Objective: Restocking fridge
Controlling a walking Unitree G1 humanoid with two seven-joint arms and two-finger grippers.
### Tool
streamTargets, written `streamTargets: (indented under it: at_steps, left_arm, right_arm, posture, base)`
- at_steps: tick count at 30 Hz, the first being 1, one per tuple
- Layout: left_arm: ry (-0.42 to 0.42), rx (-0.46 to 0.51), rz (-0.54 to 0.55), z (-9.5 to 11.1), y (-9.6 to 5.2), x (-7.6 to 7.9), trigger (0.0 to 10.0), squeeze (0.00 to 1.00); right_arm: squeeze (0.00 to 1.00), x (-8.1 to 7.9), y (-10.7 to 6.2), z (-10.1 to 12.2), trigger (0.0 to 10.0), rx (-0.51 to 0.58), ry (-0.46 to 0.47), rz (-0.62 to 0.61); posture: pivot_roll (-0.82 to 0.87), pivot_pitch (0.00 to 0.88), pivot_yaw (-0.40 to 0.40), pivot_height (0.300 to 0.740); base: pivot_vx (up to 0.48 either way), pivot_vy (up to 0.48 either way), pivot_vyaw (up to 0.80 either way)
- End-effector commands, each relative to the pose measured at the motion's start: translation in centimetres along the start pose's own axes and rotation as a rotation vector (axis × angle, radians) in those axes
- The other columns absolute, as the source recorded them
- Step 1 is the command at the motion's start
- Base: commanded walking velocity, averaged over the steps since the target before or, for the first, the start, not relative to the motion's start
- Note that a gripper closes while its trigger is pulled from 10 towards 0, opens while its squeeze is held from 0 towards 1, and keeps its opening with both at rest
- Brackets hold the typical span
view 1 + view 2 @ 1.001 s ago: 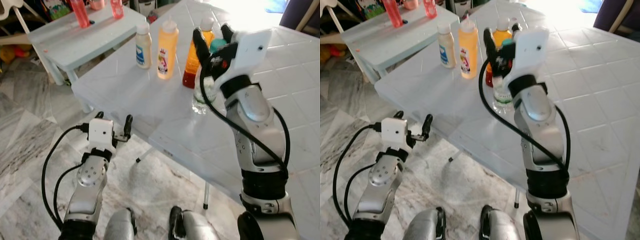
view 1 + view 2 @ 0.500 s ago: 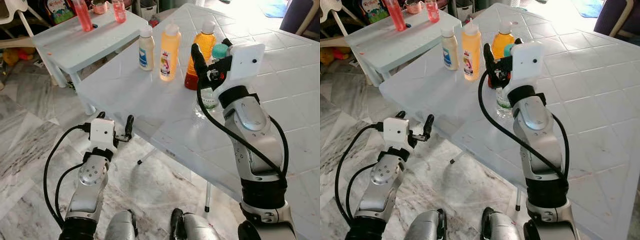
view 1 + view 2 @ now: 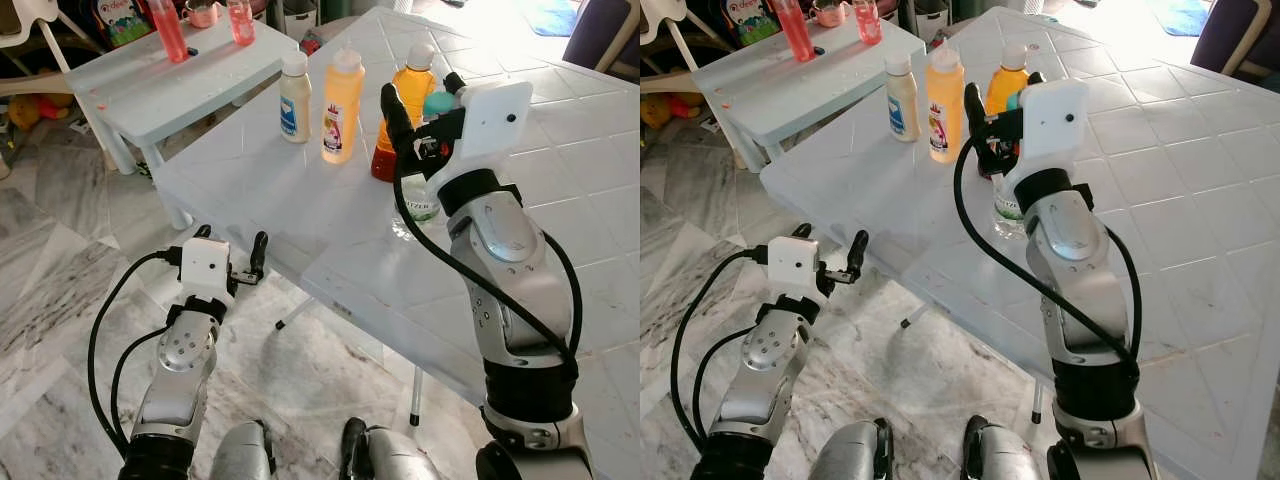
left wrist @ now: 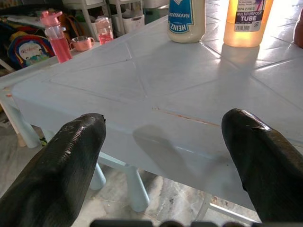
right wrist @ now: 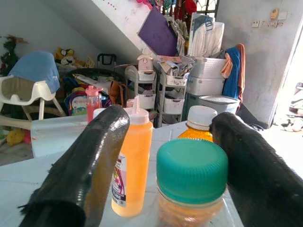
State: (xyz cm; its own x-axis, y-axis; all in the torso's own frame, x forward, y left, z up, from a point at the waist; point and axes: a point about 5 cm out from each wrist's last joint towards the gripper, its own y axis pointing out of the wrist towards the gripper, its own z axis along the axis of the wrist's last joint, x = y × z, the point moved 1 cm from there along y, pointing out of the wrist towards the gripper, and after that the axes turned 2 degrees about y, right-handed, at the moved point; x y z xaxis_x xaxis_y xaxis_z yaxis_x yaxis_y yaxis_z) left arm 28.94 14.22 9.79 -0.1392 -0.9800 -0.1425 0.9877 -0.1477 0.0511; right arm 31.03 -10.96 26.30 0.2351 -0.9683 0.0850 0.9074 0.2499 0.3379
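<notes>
Right hand (image 5: pixel 189 156) spread wide around teal ribbed-cap bottle (image 5: pixel 191 182), left hand (image 4: pixel 165 156) wide, glossy tiled table (image 3: pixel 300 210).

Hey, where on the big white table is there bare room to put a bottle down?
The white table is bare along its near edge, between the bottles and the left gripper, and on the tiles beyond the right gripper. It is crowded around the mayonnaise bottle, yellow squeeze bottle, orange juice bottle and teal-capped bottle.

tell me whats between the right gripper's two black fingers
A teal-capped clear bottle sits between the open fingers of the right gripper, untouched, in the right wrist view.
</notes>
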Motion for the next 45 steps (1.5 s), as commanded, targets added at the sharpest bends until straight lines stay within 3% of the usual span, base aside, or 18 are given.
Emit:
streamTargets:
  at_steps: [1, 28, 33, 45]
  left_arm:
    - [0.008, -0.003, -0.006, -0.1, 0.0, 0.0, 10.0, 0.00]
    - [0.006, -0.005, -0.012, -0.2, 0.0, 0.2, 10.0, 0.00]
    - [0.000, -0.035, 0.047, -0.4, 0.3, -0.3, 10.0, 0.00]
    - [0.013, -0.041, 0.102, 0.0, 0.7, -1.6, 10.0, 0.00]
  right_arm:
    - [0.00, -0.1, -0.3, 0.4, 0.0, 0.008, -0.004, -0.003]
    - [0.00, 0.0, -0.3, -0.4, 0.0, -0.069, -0.005, -0.004]
    - [0.00, -0.7, 0.4, 0.9, 0.0, 0.034, 0.089, 0.034]
    - [0.00, -1.1, 0.7, 0.2, 0.0, 0.045, 0.097, 0.041]
  posture:
    - [-0.01, 0.090, 0.031, 0.740]
    - [-0.02, 0.092, 0.029, 0.740]
    - [-0.01, 0.092, 0.031, 0.740]
    - [0.01, 0.103, 0.040, 0.740]
  base:
    - [0.000, 0.000, 0.00]
    - [0.000, 0.000, 0.00]
    - [0.000, 0.000, 0.00]
    - [0.000, 0.022, 0.00]
